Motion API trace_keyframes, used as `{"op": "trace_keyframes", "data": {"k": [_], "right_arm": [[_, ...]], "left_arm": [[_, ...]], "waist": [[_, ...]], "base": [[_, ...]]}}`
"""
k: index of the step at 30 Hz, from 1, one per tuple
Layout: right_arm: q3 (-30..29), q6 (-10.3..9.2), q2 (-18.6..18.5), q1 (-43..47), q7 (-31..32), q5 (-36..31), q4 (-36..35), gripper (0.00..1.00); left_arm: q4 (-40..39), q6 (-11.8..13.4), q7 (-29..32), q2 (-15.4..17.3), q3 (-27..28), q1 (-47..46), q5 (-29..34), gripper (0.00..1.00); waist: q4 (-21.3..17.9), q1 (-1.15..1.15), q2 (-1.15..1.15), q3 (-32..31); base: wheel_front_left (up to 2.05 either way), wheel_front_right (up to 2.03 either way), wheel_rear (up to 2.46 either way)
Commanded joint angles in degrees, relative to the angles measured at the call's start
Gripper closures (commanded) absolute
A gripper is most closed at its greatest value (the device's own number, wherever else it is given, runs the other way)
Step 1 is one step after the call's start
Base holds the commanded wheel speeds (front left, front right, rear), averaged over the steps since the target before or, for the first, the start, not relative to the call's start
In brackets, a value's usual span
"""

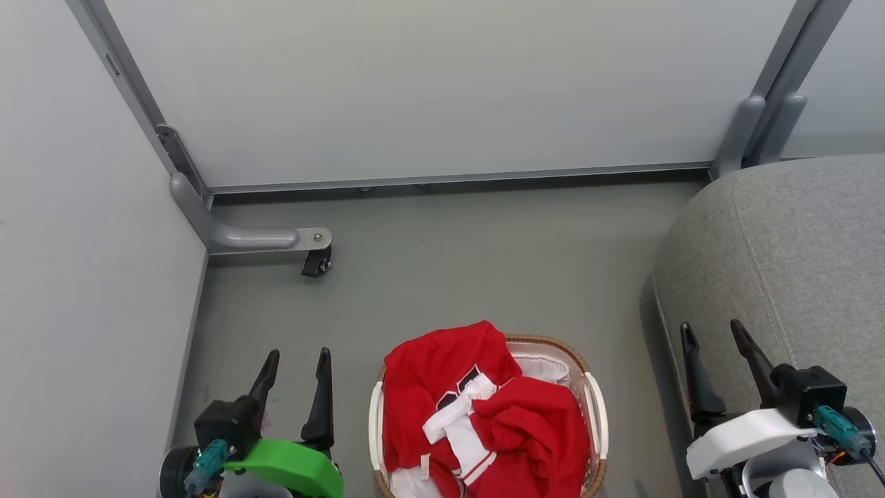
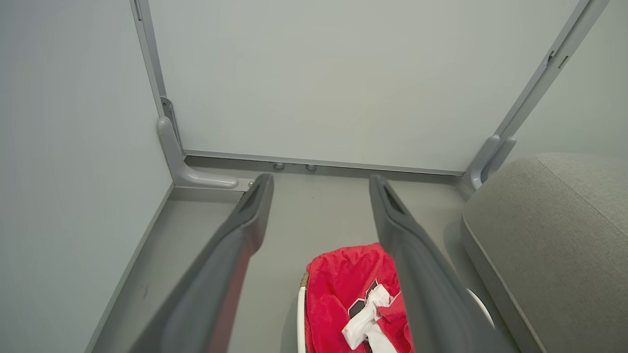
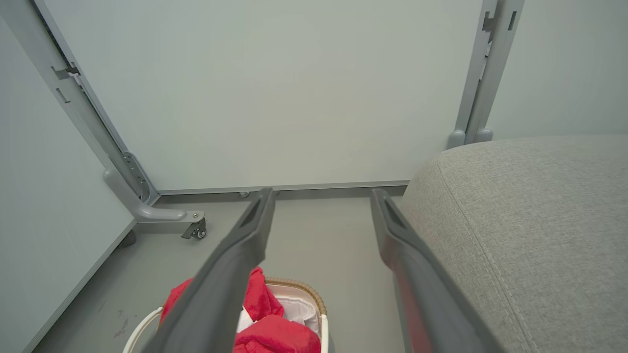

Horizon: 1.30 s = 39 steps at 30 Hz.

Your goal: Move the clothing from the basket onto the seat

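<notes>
The clothing (image 1: pixel 477 408) is a heap of red fabric with white striped sleeves and dark lettering, piled in the basket (image 1: pixel 596 404) on the grey floor at the bottom middle. It also shows as the clothing (image 2: pixel 346 289) and clothing (image 3: pixel 274 336), with the basket (image 3: pixel 299 285) rim beyond it. The grey seat (image 1: pixel 795 256) stands to the right, also seen as the seat (image 2: pixel 554 235) and seat (image 3: pixel 530 220). My left gripper (image 1: pixel 296 363) hangs open left of the basket, holding nothing. My right gripper (image 1: pixel 713 332) stands open over the seat's near edge, holding nothing.
Pale partition panels (image 1: pixel 442 90) close off the back and left. A grey panel foot with a black caster (image 1: pixel 317 261) juts onto the floor at the left. Open floor (image 1: pixel 484 263) lies between basket and back panel.
</notes>
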Motion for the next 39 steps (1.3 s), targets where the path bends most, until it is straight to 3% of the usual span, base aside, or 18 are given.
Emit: {"op": "trace_keyframes", "data": {"k": [1, 7, 39], "right_arm": [[0.0, 0.0, -0.4, 0.9, -0.6, -1.3, 0.1, 0.0], [0.0, 0.0, -0.4, 0.9, -1.2, -3.5, 0.1, 0.0], [-0.3, 0.0, -0.4, -0.3, -1.1, -2.7, -1.1, 0.0]], "left_arm": [[0.1, 0.1, -0.6, 0.4, -0.2, -0.5, 1.1, 0.0], [0.6, 0.2, -1.2, 0.4, -0.5, -0.6, 2.9, 0.0], [0.7, 0.1, -1.0, 0.4, -0.7, -1.6, 1.8, 0.0]], "waist": [[0.0, 0.0, 0.0, 0.1], [0.1, 0.0, 0.0, 0.3], [-0.2, 0.0, 0.0, 1.8]], "base": [[0.0, 0.0, 0.0], [0.0, 0.0, 0.0], [0.0, 0.0, 0.0]]}}
